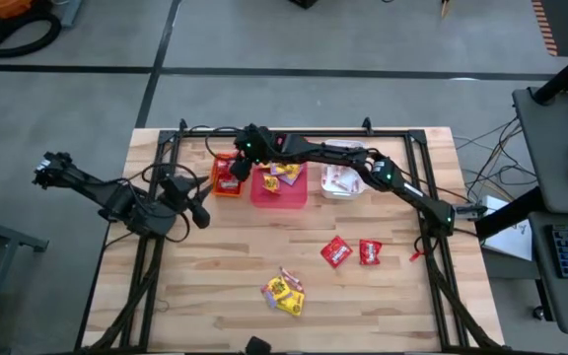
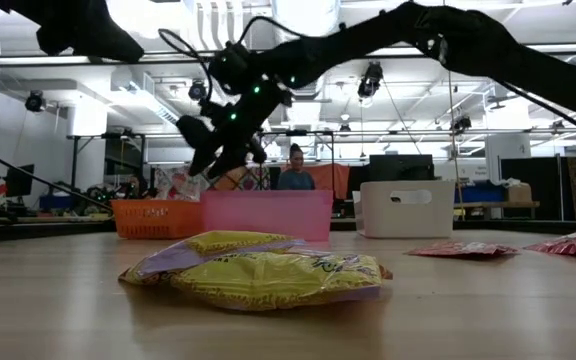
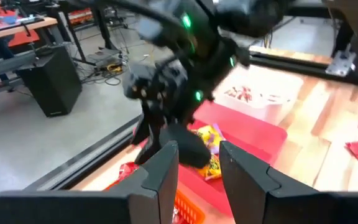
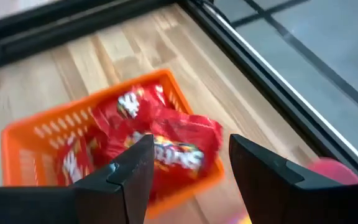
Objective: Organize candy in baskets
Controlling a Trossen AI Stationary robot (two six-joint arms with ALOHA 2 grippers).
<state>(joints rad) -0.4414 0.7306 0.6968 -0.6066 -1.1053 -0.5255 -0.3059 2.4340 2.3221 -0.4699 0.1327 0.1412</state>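
Three baskets stand in a row at the table's far side: an orange basket (image 1: 227,183), a pink one (image 1: 266,197) and a white one (image 1: 355,189). Red candy packets (image 4: 166,137) fill the orange basket (image 4: 17,134), and one lies over its rim. Yellow candy (image 1: 284,176) lies in the pink basket, red-and-white sticks (image 3: 247,93) in the white one. My right gripper (image 4: 188,168) hangs open just above the orange basket (image 2: 148,215), nothing between its fingers. My left gripper (image 3: 199,171) waits open at the table's left (image 1: 200,215).
Two red packets (image 1: 336,251) (image 1: 370,251) lie on the table right of centre. Yellow packets (image 1: 284,293) lie in a small heap near the front edge (image 2: 258,270). My right arm (image 1: 402,187) stretches across above the white and pink baskets.
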